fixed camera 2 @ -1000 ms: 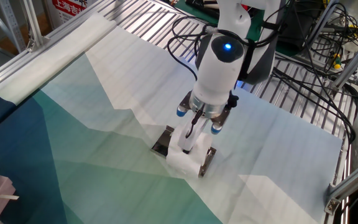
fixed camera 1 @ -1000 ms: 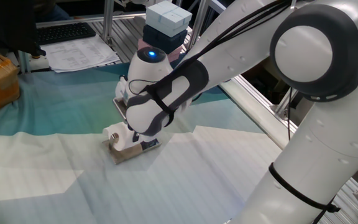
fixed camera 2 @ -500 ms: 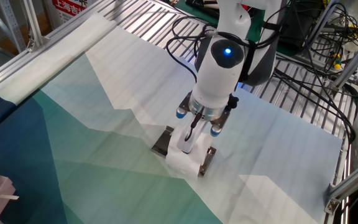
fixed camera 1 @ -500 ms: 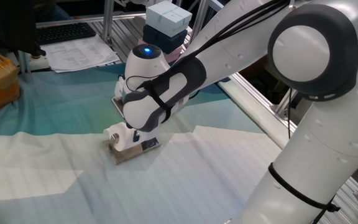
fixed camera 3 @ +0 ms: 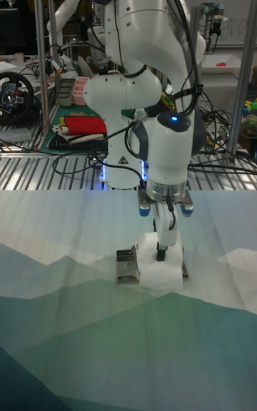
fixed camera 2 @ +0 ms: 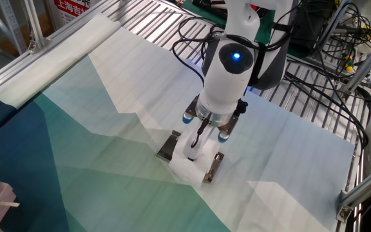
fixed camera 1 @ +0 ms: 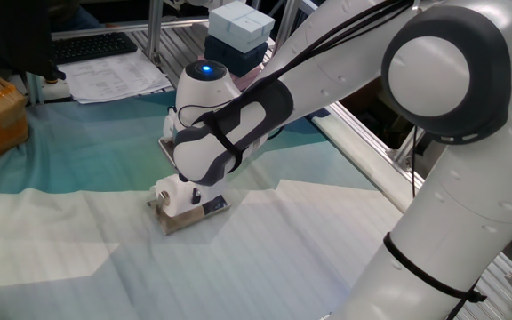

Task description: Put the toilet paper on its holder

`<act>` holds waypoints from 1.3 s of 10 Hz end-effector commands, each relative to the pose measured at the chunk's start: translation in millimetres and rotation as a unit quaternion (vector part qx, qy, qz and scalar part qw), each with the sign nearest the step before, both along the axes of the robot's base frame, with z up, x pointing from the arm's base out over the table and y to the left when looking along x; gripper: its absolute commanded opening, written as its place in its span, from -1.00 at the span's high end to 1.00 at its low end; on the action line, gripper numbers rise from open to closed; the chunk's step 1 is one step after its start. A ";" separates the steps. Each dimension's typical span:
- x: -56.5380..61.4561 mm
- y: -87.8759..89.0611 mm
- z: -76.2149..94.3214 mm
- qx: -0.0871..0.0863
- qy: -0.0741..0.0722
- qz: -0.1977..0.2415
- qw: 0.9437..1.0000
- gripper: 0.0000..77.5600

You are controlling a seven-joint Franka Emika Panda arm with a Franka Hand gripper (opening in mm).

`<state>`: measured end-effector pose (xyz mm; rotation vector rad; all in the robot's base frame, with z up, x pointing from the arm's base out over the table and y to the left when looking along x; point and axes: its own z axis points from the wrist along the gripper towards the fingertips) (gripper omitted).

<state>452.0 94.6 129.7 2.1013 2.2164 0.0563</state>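
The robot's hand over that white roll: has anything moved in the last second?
The gripper has not risen from the toilet paper; its fingers sit in the same place in both fixed views. The roll stays on the holder, which has not shifted. I can't tell whether the fingers have let go.

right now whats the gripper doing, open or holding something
gripper: fingers down at the roll, which sits down on the holder; can't tell whether they're open or still holding it.

Teal-and-white cloth covers the slatted table.
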 end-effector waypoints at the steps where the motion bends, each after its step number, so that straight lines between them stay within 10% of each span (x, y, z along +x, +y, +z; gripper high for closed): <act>1: 2.3 0.6 2.0 -0.007 0.012 -0.005 1.000 -1.00; 13: -4.4 4.9 52.8 0.000 0.032 0.042 0.999 -1.00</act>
